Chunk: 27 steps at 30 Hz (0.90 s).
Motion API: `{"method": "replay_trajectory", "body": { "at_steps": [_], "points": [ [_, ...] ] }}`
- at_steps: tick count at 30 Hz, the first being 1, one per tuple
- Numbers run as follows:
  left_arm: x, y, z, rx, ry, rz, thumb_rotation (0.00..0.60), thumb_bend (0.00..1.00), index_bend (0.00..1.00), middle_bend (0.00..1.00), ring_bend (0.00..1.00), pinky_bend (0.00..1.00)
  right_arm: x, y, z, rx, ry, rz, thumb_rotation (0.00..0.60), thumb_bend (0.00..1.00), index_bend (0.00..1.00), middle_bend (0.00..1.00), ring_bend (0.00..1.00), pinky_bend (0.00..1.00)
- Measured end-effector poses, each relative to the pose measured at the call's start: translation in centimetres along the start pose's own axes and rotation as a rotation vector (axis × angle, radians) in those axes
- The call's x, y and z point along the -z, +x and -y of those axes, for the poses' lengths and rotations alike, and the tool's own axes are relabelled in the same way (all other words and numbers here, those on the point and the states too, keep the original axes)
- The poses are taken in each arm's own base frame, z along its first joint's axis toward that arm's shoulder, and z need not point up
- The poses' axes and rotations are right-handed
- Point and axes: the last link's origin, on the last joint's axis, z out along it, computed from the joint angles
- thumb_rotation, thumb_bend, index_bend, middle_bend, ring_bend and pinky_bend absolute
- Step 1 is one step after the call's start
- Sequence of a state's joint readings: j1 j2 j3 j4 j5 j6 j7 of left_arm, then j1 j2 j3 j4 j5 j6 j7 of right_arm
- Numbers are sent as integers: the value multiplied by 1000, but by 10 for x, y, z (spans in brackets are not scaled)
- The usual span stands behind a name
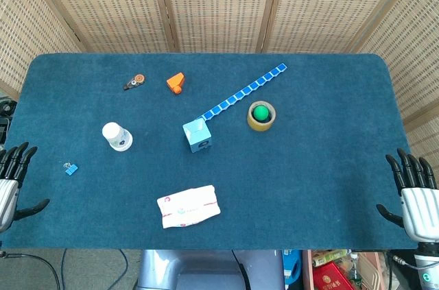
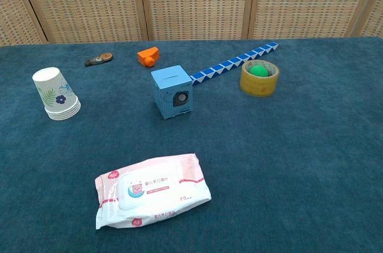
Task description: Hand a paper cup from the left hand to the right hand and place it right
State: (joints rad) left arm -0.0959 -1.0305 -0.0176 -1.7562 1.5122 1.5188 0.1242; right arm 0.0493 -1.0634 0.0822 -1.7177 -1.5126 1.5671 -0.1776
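Note:
A stack of white paper cups with a leafy print stands upside down on the left part of the blue table; the chest view shows the stack at far left. My left hand hovers at the table's left edge, fingers spread, holding nothing, well left of the cups. At the right edge my right hand is likewise spread and empty. Neither hand appears in the chest view.
A pack of wet wipes lies near the front. A blue cube box, a blue segmented strip, a tape roll with a green ball, an orange piece, a small tool and a blue clip are scattered about.

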Motion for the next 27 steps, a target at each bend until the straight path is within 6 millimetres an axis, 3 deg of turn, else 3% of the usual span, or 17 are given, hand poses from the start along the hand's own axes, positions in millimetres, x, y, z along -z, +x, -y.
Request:
{"method": "replay_trajectory", "body": {
  "at_steps": [11,14,18,22,27],
  "points": [
    [-12,-5,-2,-23,-18,27,600,78,0,0,0,0,-2,-2,-2,-5,-7,3,600,0,0,0,0,0],
    [-35,-5,-5,-66,-66,26,600,78,0,0,0,7,-4,-4,-4,-3,-17,10,600,0,0,0,0,0],
    [-74,-6,-10,-146,-145,40,600,78,0,3,34,145,-9,-7,-7,2,-33,20,600,0,0,0,0,0],
    [-114,-9,-15,-221,-219,59,600,79,2,114,167,261,-12,-9,-10,14,-52,26,600,0,0,0,0,0],
    [-154,-20,-24,-278,-301,73,600,78,91,187,232,307,-15,-12,-14,23,-77,34,600,0,0,0,0,0]
  ]
}}
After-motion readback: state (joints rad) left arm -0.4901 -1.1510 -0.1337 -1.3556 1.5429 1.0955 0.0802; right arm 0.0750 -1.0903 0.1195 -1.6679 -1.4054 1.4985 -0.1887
